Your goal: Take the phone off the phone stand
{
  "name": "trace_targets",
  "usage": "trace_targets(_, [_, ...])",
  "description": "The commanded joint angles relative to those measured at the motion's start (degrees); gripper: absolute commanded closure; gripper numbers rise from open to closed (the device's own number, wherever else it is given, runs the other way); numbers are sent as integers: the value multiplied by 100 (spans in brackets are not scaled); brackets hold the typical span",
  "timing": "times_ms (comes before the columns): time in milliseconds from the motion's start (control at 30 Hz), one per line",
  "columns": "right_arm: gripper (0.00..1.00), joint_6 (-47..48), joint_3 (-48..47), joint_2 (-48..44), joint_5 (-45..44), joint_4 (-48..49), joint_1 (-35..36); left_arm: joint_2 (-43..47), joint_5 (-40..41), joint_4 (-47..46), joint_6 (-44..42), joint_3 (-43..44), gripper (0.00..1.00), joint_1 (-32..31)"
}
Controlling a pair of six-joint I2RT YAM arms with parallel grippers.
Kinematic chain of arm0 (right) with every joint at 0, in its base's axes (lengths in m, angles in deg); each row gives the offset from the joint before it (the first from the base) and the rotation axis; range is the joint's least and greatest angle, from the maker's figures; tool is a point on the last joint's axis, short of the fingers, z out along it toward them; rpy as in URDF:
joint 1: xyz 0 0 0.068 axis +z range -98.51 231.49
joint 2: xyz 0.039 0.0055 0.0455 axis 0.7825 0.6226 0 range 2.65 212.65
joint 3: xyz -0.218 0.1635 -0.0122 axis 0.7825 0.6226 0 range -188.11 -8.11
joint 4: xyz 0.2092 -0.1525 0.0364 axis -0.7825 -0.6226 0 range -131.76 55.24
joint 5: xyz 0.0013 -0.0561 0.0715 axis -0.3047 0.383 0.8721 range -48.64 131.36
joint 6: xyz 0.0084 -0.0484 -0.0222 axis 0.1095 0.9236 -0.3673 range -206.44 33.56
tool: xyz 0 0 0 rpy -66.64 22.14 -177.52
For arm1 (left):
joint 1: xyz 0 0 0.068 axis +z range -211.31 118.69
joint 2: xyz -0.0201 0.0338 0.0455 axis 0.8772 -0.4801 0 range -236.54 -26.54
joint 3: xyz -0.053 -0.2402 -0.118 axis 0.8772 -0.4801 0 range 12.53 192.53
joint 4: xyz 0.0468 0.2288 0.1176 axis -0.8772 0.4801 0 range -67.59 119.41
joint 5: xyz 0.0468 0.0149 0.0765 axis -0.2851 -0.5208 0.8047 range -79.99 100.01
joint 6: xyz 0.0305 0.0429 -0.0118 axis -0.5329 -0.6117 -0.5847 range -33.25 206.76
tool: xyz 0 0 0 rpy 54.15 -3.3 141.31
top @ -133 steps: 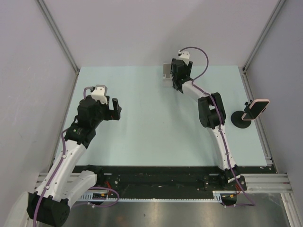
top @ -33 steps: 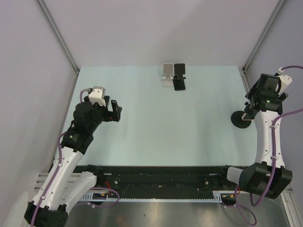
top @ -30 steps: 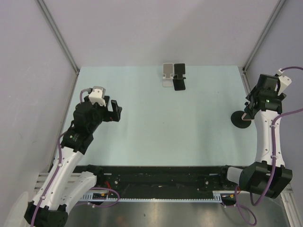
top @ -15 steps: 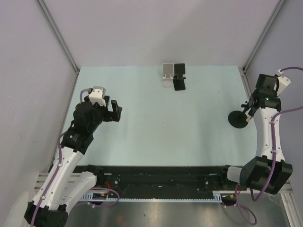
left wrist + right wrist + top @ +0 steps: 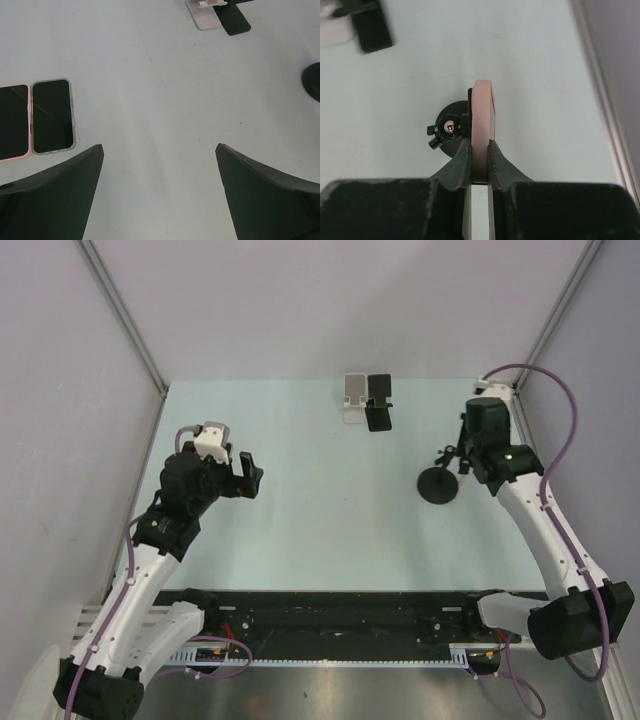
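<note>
Finds right gripper [image 5: 479,148] clamped on the edge of the phone [image 5: 482,112], pink-cased and upright; sees phone still against the head of the stand [image 5: 438,485]; cannot tell whether free of the cradle; notes stand now well left of its spot by the right rail a second ago, gripper moved with it; records left gripper [image 5: 159,147] agape, holding nothing, unmoved at the left above grey phone [image 5: 52,116] and flat pink phone [image 5: 12,122], side by side; logs white stand [image 5: 352,398] and black stand [image 5: 378,412] unchanged at far edge.
</note>
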Motion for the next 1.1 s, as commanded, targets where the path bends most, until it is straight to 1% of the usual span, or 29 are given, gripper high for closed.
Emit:
trace_targets(0, [100, 405, -135, -160, 430, 1235, 1410, -27, -356, -236, -222, -45, 0, -47])
trace_targets(67, [100, 537, -144, -29, 631, 1411, 1876, -10, -557, -315, -257, -88, 0, -56])
trace_targets(100, [100, 538, -126, 24, 702, 1586, 2226, -1, -646, -359, -266, -97, 0, -56])
trace_targets(167, [100, 633, -135, 147, 1131, 1789, 2501, -10, -900, -473, -283, -141, 0, -108])
trace_targets(200, [100, 669, -126, 191, 1220, 1981, 2815, -10, -936, -526, -301, -159, 0, -143])
trace_targets(300, [100, 871, -100, 341, 1589, 2342, 3169, -36, -980, -561, -389, -185, 0, -424])
trace_targets(333, [100, 898, -65, 384, 1781, 2448, 3326, -45, -998, -579, -398, -185, 0, -608])
trace_targets(400, [100, 942, 58, 481, 1976, 2694, 3442, -115, -954, -614, -363, -168, 0, -802])
trace_targets(433, [100, 951, 102, 508, 2072, 2773, 3547, -141, -902, -640, -319, -141, 0, -1021])
trace_targets(500, [100, 994, 269, 534, 2152, 2958, 3635, -255, -796, -693, -161, -124, 0, -1259])
trace_targets(533, [100, 1012, 339, 534, 2205, 3020, 3697, -299, -648, -719, -117, -115, 0, -1512])
trace_targets(600, [100, 1004, 505, 491, 2301, 3169, 3732, -448, -480, -798, 24, -106, 0, -1777])
trace_targets(633, [100, 1030, 541, 473, 2380, 3205, 3741, -501, -279, -825, 59, -89, 0, -2022])
trace_targets(700, [100, 1074, 612, 438, 2538, 3214, 3785, -650, -32, -973, 138, -80, 0, -2252])
trace_targets(733, [100, 1143, 629, 403, 2557, 3196, 3811, -704, 239, -1053, 156, -106, 0, -2462])
trace_targets(833, [100, 1144, 673, 359, 2574, 3152, 3864, -941, 496, -1422, 252, -141, 0, -2692])
trace_targets(900, [100, 1153, 691, 297, 2548, 3100, 3873, -1160, 584, -1659, 384, -150, 2, -2728])
trace_targets(967, [100, 1144, 691, 227, 2504, 3012, 3882, -1371, 698, -1809, 463, -185, 4, -2728])
trace_targets(1067, [100, 1153, 709, 166, 2495, 2907, 3873, -1661, 663, -2020, 507, -194, 8, -2728])
